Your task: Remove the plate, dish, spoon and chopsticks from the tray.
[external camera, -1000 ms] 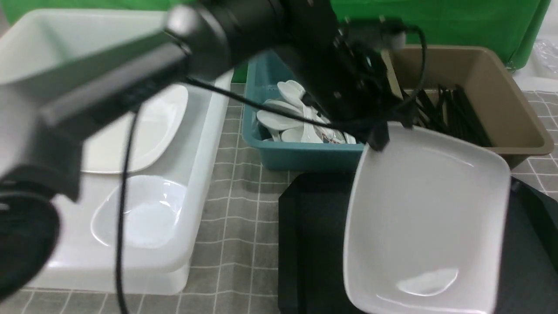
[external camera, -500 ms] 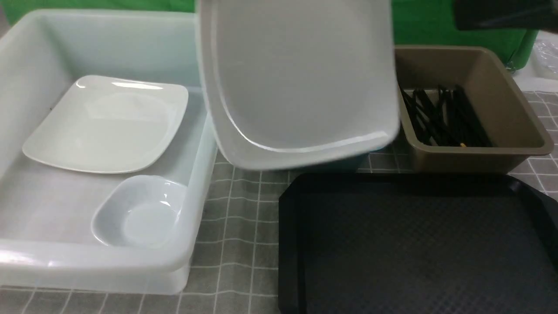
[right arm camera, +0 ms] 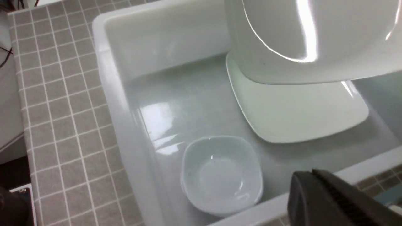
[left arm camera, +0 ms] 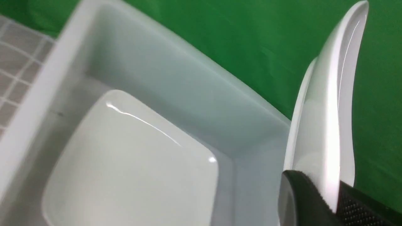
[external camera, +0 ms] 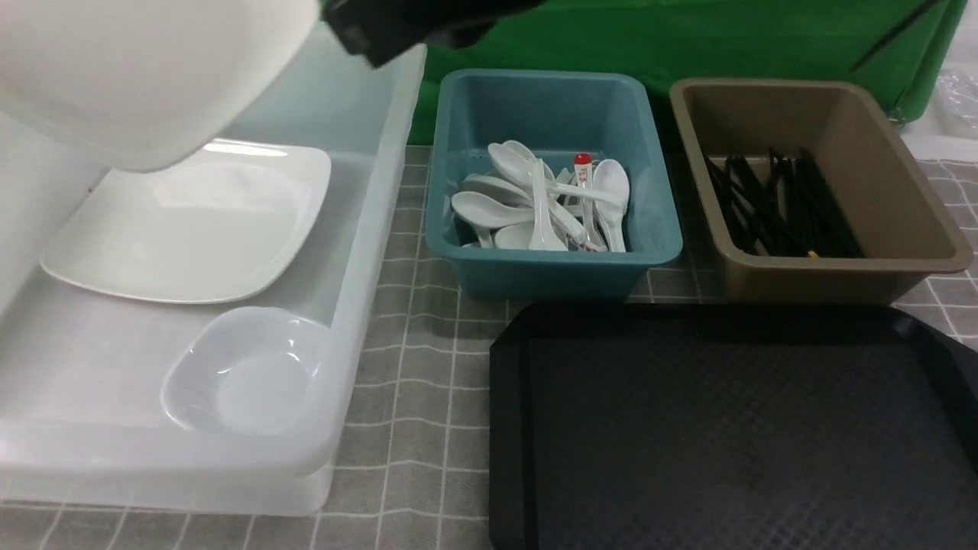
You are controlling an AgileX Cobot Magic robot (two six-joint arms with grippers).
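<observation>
Overhead, the left claw is clamped on one rim of the plate, which stands between its black, ribbed pads. The plate hangs tilted in the air at the far left, above the white bin and well apart from the tray. The right claw is raised near the bin with its jaws together, holding nothing. The step in hand looks like stowing the plate. The next move seems to call for levelling it, lowering it onto the second plate already lying in the bin, and only then letting the pads part. The held plate is glossy white, shallow and rounded-square, with bright streaks of light on its glaze; such a slick rim may slide in the grip. The bin is milky, translucent plastic with smooth walls, and a small deep dish sits in its near corner. Right of it stands a teal bin of white soup spoons. Further right is a brown bin of thin black chopsticks. The tray lies near right: matt black plastic with clipped corners, a raised rim and a diamond texture, nothing showing on its visible part. A grey tablecloth with a white grid lies beneath everything.
</observation>
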